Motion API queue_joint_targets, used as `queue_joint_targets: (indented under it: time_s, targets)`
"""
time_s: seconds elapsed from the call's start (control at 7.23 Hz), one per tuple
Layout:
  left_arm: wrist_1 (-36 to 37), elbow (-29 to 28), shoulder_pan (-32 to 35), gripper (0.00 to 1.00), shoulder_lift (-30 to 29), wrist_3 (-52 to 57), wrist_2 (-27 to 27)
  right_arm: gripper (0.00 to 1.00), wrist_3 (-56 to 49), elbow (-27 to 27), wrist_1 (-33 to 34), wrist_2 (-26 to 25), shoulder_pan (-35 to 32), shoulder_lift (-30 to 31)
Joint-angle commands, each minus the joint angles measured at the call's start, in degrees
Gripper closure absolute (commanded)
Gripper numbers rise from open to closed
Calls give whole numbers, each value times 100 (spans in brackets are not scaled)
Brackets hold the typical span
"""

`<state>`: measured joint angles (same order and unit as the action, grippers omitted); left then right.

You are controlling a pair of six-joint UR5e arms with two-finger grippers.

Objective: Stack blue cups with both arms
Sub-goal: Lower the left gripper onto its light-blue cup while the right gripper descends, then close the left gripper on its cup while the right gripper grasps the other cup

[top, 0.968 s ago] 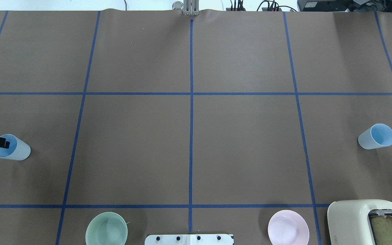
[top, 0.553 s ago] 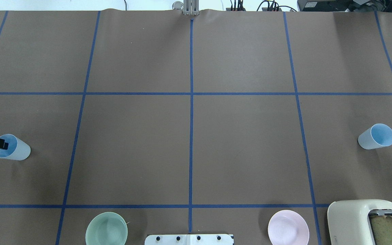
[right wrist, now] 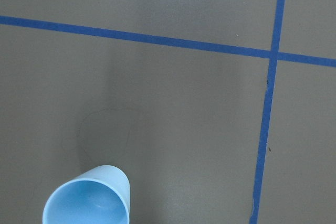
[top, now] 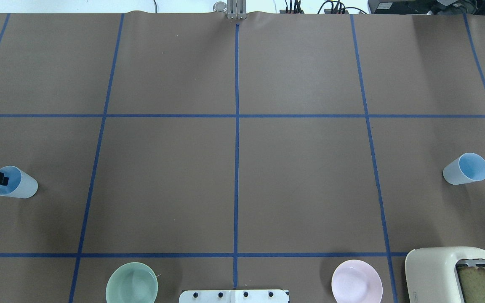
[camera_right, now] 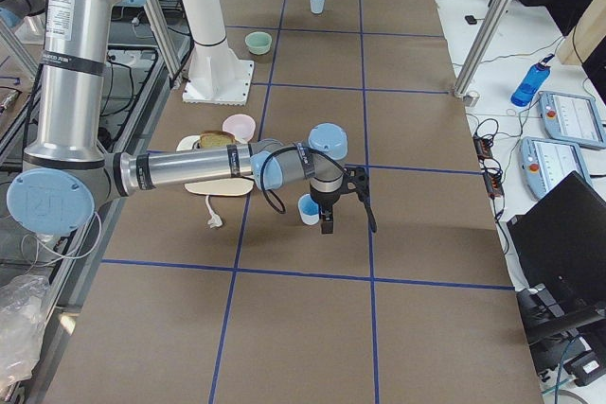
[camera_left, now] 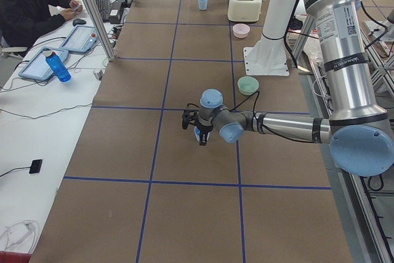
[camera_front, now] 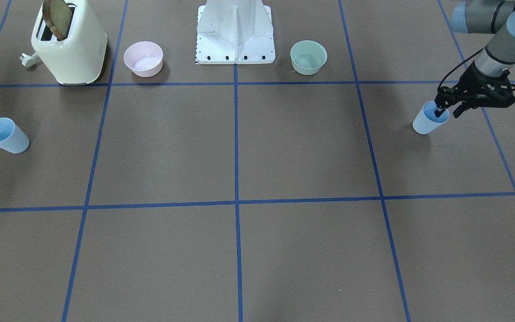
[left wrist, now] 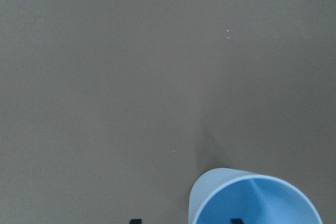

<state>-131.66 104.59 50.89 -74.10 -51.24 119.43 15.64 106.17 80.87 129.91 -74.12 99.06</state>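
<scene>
So the left end effector [camera_front: 448, 112] has its jaws spread wide, and they straddle the wall of the left blue cup [camera_front: 425, 124]. One fingertip [left wrist: 236, 221] is down inside the mouth and the other is outside the cup. On the wrist cam there's a clear gap to the wall on both sides, so it isn't squeezing anything. That cup stands upright on the brown tabletop [top: 301, 189], mouth up, narrow base down, long axis vertical. It's way out at the robot's left end, in the middle row of the blue tape grid [top: 236, 115].

The right blue cup [top: 465, 169] is the same deal: upright, mouth up, at the far right end of that row, well apart from the first one. The right end effector [camera_right: 347, 222] hangs just beside it, on the side away from the robot's base. Only the side cam really shows it, plus a black sliver at the overhead's edge, but its jaws are wide apart. Its wrist cam has the cup down in the lower left corner.
</scene>
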Motion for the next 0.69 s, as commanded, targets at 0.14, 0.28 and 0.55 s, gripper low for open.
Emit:
queue_joint_targets:
  time_s: [0.14, 0.28, 0.55]
  targets:
    - [-78, 9, -27, 100, -8, -9, 10, 0, 0, 0, -1, 8, -6, -1]
    - [-88, 9, -27, 100, -17, 0, 10, 0, 0, 9, 8, 8, -6, 8]
    - [-53, 174, -18, 100, -69, 0, 106, 0, 17, -44, 8, 8, 3, 34]
